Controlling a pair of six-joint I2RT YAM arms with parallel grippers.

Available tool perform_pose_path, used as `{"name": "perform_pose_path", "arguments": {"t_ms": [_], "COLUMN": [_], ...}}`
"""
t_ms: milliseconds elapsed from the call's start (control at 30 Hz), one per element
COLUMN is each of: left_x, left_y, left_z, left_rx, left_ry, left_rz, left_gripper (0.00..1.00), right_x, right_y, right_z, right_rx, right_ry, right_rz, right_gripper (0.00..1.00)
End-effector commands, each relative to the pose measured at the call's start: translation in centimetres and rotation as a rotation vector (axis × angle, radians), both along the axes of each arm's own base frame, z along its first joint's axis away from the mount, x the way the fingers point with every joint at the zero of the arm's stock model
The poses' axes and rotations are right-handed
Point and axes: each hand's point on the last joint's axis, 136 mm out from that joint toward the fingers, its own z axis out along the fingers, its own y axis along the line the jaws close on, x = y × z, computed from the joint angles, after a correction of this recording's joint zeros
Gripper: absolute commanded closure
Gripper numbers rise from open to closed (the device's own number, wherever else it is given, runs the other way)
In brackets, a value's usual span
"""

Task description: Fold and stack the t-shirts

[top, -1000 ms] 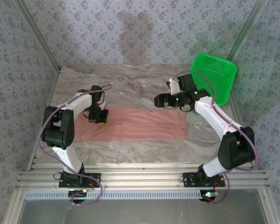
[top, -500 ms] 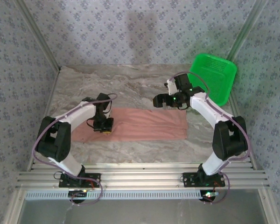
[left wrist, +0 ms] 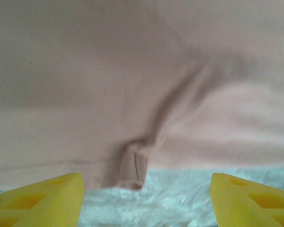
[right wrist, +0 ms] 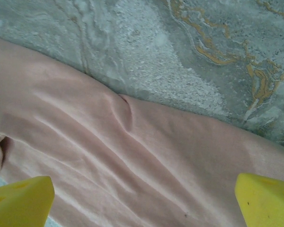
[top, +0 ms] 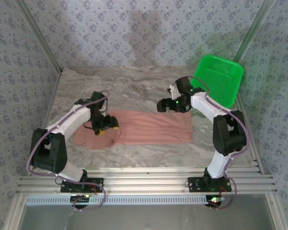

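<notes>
The salmon-pink t-shirt lies folded into a long strip across the middle of the table, with its printed graphic hidden. My left gripper is low over the strip's left part, and its yellow fingers stand wide apart. In the left wrist view a small folded hem corner of the t-shirt lies at the cloth's edge ahead of the open left gripper. My right gripper hovers open over the far right part of the shirt. In its wrist view the right gripper holds nothing above the wrinkled t-shirt.
A bright green plastic basket leans at the back right corner. The marble tabletop stretches behind the shirt, and a bare strip runs in front of it. Patterned walls enclose the table on three sides.
My left gripper moved right and slightly nearer over the shirt's left part, and the cloth there now bunches a little. The right gripper came down lower; its elbow swung inward.
</notes>
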Motion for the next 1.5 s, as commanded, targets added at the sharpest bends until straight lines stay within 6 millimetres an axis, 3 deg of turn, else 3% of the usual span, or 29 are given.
{"name": "perform_pose_path", "arguments": {"t_ms": [0,100,367,500,633,700,767,867,1100,1167,1300,1467], "left_x": [1.9,2.9,6.1,10.7,16.8,20.2,24.0,28.6,36.8,38.5,40.4,41.0], "left_y": [4.3,7.1,10.0,11.1,11.7,11.7,11.0,9.8,6.7,5.5,3.8,2.3], "left_z": [-0.7,-3.0,-8.8,-9.9,-10.5,-9.8,-8.7,-8.9,-9.8,-9.6,-8.0,-8.6], "left_rx": [0.152,0.217,0.242,0.249,0.267,0.261,0.233,0.161,-0.182,-0.311,-0.398,-0.438], "left_ry": [0.047,0.068,0.124,0.093,0.063,0.022,-0.038,-0.086,-0.255,-0.293,-0.370,-0.392], "left_rz": [0.189,0.288,0.417,0.420,0.369,0.345,0.313,0.282,0.390,0.427,0.419,0.395], "left_gripper": [0.32,0.34,0.39,0.41,0.48,0.47,0.47,0.47,0.46,0.46,0.46,0.46], "right_x": [-0.4,-1.4,-4.5,-6.4,-7.8,-8.4,-9.3,-11.0,-13.0,-13.2,-13.8,-16.0], "right_y": [-0.9,-2.4,-4.7,-4.6,-3.8,-2.8,-1.3,1.6,8.7,10.6,16.0,21.7], "right_z": [-1.5,-3.7,-6.8,-8.2,-8.7,-8.6,-8.5,-8.5,-8.2,-8.2,-8.0,-7.3], "right_rx": [-0.083,-0.197,-0.285,-0.311,-0.302,-0.281,-0.258,-0.206,-0.069,-0.034,0.144,0.189], "right_ry": [0.073,0.171,0.285,0.364,0.413,0.430,0.460,0.535,0.637,0.660,0.714,0.707], "right_rz": [-0.003,-0.029,-0.102,-0.123,-0.161,-0.170,-0.172,-0.202,-0.290,-0.286,-0.298,-0.209], "right_gripper": [0.00,0.01,0.06,0.10,0.11,0.12,0.12,0.12,0.11,0.11,0.12,0.10]}}
